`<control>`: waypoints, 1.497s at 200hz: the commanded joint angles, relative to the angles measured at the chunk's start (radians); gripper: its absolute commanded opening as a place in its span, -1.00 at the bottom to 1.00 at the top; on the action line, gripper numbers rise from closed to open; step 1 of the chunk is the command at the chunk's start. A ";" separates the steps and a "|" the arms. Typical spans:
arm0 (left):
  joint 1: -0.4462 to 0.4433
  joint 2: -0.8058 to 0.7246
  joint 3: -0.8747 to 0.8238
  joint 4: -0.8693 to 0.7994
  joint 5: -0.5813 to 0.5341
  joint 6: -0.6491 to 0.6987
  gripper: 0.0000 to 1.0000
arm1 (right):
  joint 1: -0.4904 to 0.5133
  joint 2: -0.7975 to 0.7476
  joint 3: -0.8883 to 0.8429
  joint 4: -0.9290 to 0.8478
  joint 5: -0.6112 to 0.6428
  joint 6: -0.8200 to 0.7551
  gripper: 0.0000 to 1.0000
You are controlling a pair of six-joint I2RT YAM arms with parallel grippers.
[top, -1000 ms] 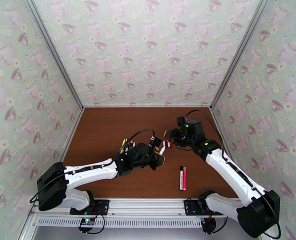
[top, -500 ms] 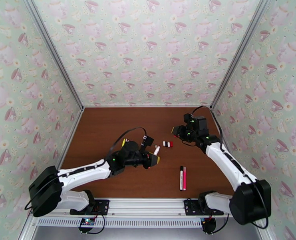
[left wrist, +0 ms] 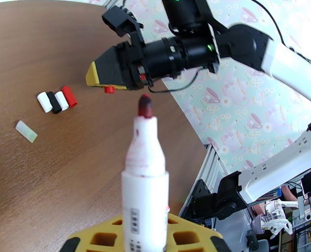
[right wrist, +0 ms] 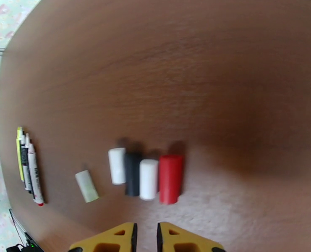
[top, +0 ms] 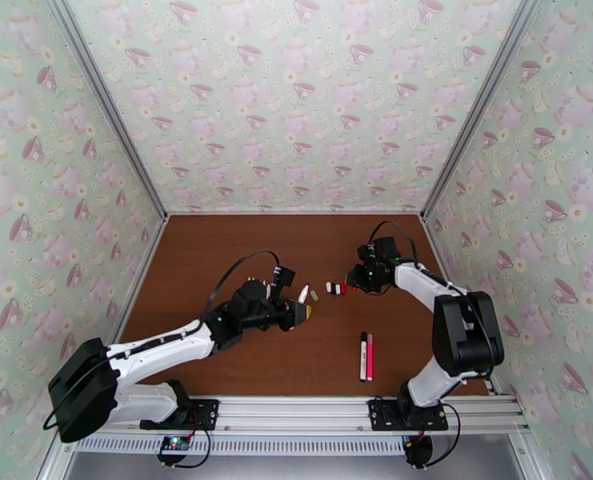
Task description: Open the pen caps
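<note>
From above, the left gripper [top: 298, 310] was clamped on a white-barrelled pen [top: 302, 294] near the middle of the worktop [top: 208, 250]. The right gripper [top: 350, 280], fingers slightly apart, hung just right of a row of loose pen caps [top: 336, 289]. Two pens [top: 366, 356], apparently capped, lay toward the near edge.

At the left wrist, the pen [left wrist: 145, 185] stood bare, its red tip exposed. A small red bit [left wrist: 109, 89] under the right gripper [left wrist: 97, 74] could not be identified.

At the right wrist, the slightly open right gripper [right wrist: 147, 236] hovered over four pen caps [right wrist: 148, 179] and a pale cap [right wrist: 87, 186].

This pen looked done. The next move probably called for laying it down and fetching a capped one.
</note>
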 commanded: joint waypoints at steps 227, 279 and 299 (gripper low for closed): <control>0.000 0.065 0.011 0.016 -0.005 -0.010 -0.95 | -0.025 0.233 0.175 -0.126 0.039 -0.087 -0.41; 0.001 0.068 0.007 0.019 -0.006 -0.012 -0.95 | -0.025 0.223 0.170 -0.121 0.035 -0.079 -0.34; 0.001 0.069 0.005 0.024 -0.005 -0.013 -0.95 | -0.026 0.220 0.169 -0.120 0.032 -0.073 -0.34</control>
